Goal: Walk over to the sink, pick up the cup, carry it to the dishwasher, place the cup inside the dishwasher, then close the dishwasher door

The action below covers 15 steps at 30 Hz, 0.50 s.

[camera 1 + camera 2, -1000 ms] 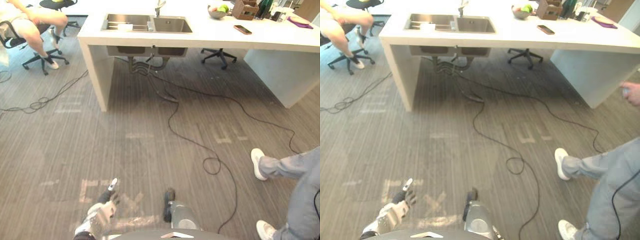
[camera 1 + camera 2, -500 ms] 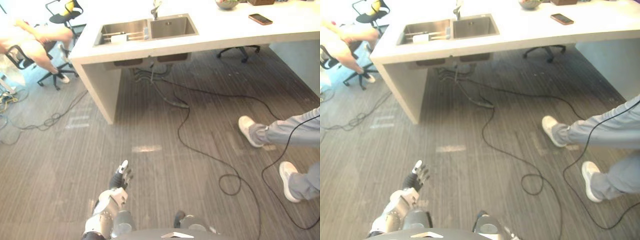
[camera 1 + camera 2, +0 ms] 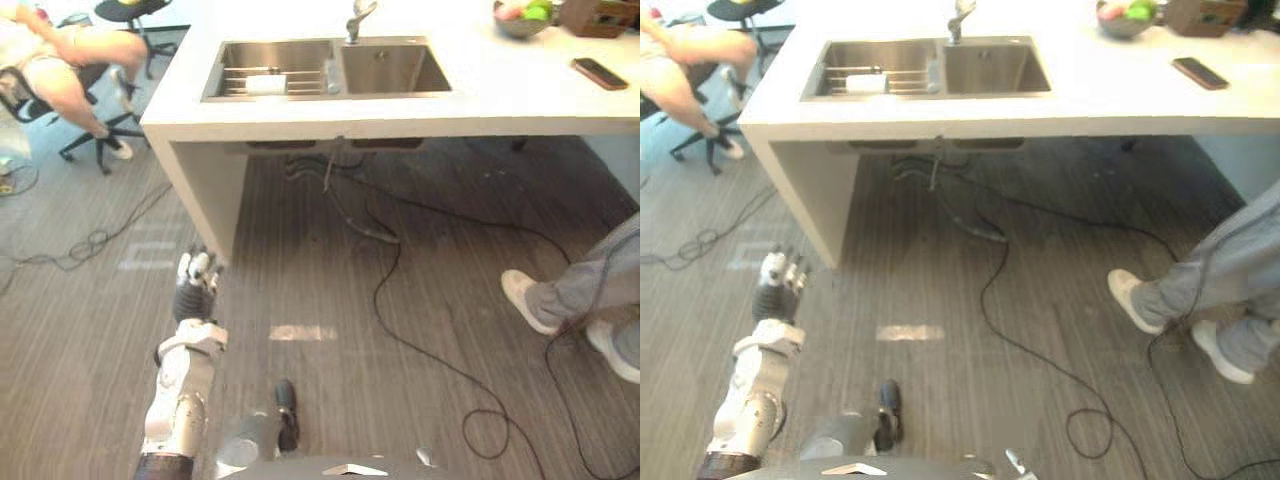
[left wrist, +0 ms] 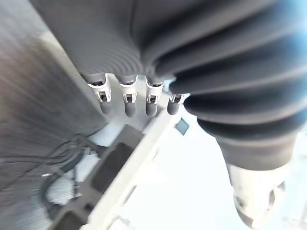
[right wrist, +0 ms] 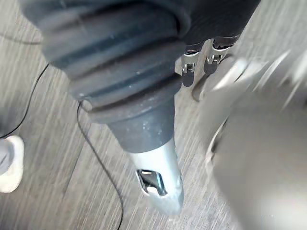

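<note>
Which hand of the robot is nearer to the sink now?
Left. The left hand is raised forward, close to the counter's end, short of the sink. The right hand hangs low over the floor, farther back.

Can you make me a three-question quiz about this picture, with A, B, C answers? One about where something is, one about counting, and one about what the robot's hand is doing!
1. Where is the white cup? A on the floor; B in the left basin of the sink; C in the robot's hand.
2. How many basins has the sink? A one; B two; C three.
3. The robot's left hand is: A open and empty; B shut on the cup; C holding a phone.
Answers: 1 B, the cup lies in the left basin. 2 B, a divider splits the sink in two. 3 A, its fingers are straight and hold nothing.
</note>
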Motion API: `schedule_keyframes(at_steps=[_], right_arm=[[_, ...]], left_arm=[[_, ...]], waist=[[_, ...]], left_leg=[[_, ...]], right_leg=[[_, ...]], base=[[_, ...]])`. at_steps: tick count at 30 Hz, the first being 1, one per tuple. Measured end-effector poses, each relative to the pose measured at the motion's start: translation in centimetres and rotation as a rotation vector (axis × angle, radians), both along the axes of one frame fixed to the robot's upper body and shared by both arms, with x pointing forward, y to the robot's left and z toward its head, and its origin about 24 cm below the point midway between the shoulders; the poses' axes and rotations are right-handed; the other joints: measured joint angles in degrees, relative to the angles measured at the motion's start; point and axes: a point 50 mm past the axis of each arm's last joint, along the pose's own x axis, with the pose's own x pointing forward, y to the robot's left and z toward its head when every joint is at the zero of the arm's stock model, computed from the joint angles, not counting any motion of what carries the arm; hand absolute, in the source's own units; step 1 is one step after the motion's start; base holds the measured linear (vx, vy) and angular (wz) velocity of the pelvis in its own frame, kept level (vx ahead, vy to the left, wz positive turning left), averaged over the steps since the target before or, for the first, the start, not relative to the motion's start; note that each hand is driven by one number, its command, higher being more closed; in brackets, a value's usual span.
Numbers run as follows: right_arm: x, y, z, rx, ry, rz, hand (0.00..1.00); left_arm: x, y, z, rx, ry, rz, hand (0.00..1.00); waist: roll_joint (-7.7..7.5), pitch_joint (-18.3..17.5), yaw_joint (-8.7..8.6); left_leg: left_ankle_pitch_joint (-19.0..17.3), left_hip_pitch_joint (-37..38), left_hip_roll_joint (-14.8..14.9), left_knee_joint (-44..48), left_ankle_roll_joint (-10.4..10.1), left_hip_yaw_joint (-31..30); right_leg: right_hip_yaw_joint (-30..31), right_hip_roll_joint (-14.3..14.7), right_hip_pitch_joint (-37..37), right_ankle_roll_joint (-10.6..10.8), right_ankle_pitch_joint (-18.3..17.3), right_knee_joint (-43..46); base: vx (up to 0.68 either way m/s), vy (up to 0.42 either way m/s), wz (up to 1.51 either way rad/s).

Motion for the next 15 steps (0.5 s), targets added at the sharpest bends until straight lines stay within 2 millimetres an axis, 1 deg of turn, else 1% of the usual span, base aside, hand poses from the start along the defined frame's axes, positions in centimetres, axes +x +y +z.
schedule_keyframes(at_steps=[1, 2, 3, 4, 5, 6, 7, 8, 9, 10, 11, 12, 13, 14, 15], right_arm=[[-1.3, 0.4, -0.1, 0.008, 0.023, -0.046, 0.0], [-1.7, 0.6, -0.2, 0.008, 0.03, -0.041, 0.0], [-1.9, 0.9, -0.3, 0.002, 0.037, -0.024, 0.0], [-2.0, 1.1, -0.3, -0.015, 0.033, -0.028, 0.0], [-2.0, 0.9, -0.2, -0.032, 0.025, -0.026, 0.0], [-1.7, 0.6, -0.1, -0.05, 0.001, -0.029, 0.0], [-1.5, 0.5, -0.1, -0.056, -0.018, -0.024, 0.0], [-1.4, 0.5, -0.1, -0.054, -0.025, -0.021, 0.0], [-1.1, 0.7, -0.1, -0.048, -0.028, 0.011, 0.0], [-1.2, 0.9, -0.1, -0.045, -0.025, 0.02, 0.0], [-1.7, 1.4, -0.3, -0.03, -0.008, 0.026, 0.0], [-2.8, 2.1, -0.4, -0.001, 0.016, 0.018, 0.0], [-3.0, 2.5, -0.5, 0.02, 0.013, 0.014, 0.0], [-4.0, 3.4, -0.5, 0.064, 0.014, 0.018, 0.0], [2.1, 1.9, 0.2, 0.143, -0.251, 0.034, 0.0]], left_arm=[[-0.3, 0.6, 2.1, 0.016, -0.096, 0.037, 0.0], [-0.4, 0.8, 2.8, 0.037, -0.129, 0.049, 0.0], [-0.5, 1.0, 3.7, 0.067, -0.163, 0.059, 0.0], [-0.7, 1.1, 4.4, 0.102, -0.19, 0.074, 0.0], [-0.7, 1.1, 4.5, 0.103, -0.193, 0.076, 0.0], [-0.7, 1.2, 4.4, 0.099, -0.189, 0.083, 0.0], [-0.7, 1.2, 4.5, 0.096, -0.19, 0.086, 0.0], [-0.7, 1.2, 4.5, 0.096, -0.192, 0.086, 0.0], [-0.5, 1.1, 4.6, 0.096, -0.2, 0.079, 0.0], [-0.3, 1.0, 4.7, 0.098, -0.205, 0.073, 0.0], [0.2, 1.0, 4.6, 0.11, -0.205, 0.064, 0.0], [0.7, 1.3, 4.4, 0.128, -0.193, 0.061, 0.0], [0.6, 1.5, 4.2, 0.126, -0.185, 0.063, 0.0], [0.3, 2.0, 4.0, 0.116, -0.182, 0.08, 0.0], [0.7, 1.9, 1.2, 0.019, -0.079, -0.058, 0.0]], waist=[[-0.19, -0.3, 0.1], [-0.24, -0.3, -0.03], [-0.31, -0.3, -0.27], [-0.37, -0.3, -0.45], [-0.15, -0.2, -0.65], [0.62, 0.0, -1.17], [1.05, 0.0, -1.38], [1.31, 0.1, -1.43], [1.85, 0.2, -1.94], [1.92, 0.2, -2.37], [1.71, 0.3, -3.08], [0.79, 0.3, -3.2], [0.15, 0.2, -2.96], [-0.85, -0.4, -2.38], [-0.57, -3.9, -1.34]], left_leg=[[-1.1, 1.7, -1.8, -0.8, 0.7, -0.9], [-1.3, 2.6, -2.5, -1.6, 0.7, -1.5], [-1.3, 4.2, -3.4, -3.3, 0.8, -1.9], [-1.3, 6.8, -4.6, -5.8, 0.8, -2.5], [-1.3, 8.1, -5.0, -6.7, 0.8, -2.9], [-1.3, 10.3, -5.0, -8.0, 0.8, -4.0], [-1.3, 12.0, -4.5, -9.1, 0.7, -4.9], [-1.4, 12.6, -4.0, -9.3, 0.5, -5.2], [-2.1, 12.9, -2.8, -8.8, 0.0, -6.5], [-2.6, 12.8, -2.3, -8.1, -0.6, -7.5], [-3.5, 12.6, -1.9, -6.9, -1.4, -9.2], [-4.5, 13.6, -2.1, -5.8, -1.7, -11.2], [-4.9, 14.5, -2.3, -5.6, -2.2, -12.0], [-6.0, 15.6, -2.8, -5.4, -3.2, -12.5], [-8.0, 18.3, 4.1, -8.4, -7.1, -13.7]], right_leg=[[3.5, -1.9, -5.0, 7.0, 4.3, 11.9], [4.9, -2.4, -6.7, 7.5, 7.0, 15.6], [5.2, -3.4, -8.8, 7.7, 10.9, 20.1], [3.5, -6.1, -11.6, 5.9, 12.2, 26.9], [1.5, -7.4, -12.9, 3.3, 10.8, 29.6], [-2.5, -8.7, -15.1, -2.3, 7.0, 31.7], [-5.6, -8.4, -17.4, -4.1, 3.4, 29.4], [-6.6, -7.5, -18.5, -4.5, 2.0, 26.4], [-6.2, -4.0, -20.1, -4.4, 0.4, 16.8], [-4.7, -2.3, -20.5, -4.1, 0.6, 11.5], [-1.4, 0.2, -20.6, -3.3, 2.0, 2.7], [-0.7, 0.4, -19.7, -3.8, 5.2, -2.2], [-0.8, 0.3, -18.8, -4.3, 7.3, -4.2], [-1.6, -0.1, -17.5, -4.8, 11.1, -8.1], [-4.7, 9.8, -6.4, -6.8, 21.4, -30.6]], base=[[0.29, 0.163, 0.53], [0.29, 0.122, 0.49], [0.3, 0.097, 0.31], [0.3, 0.088, 0.24], [0.29, 0.07, 0.15], [0.25, 0.042, 0.04], [0.23, 0.025, -0.01], [0.19, -0.023, 0.1], [0.14, -0.053, 0.26], [0.2, -0.138, 0.69], [0.23, -0.209, 1.01], [0.25, -0.242, 1.03], [0.27, -0.274, 0.77], [0.17, -0.175, 0.32], [0.12, -0.121, 0.16]])
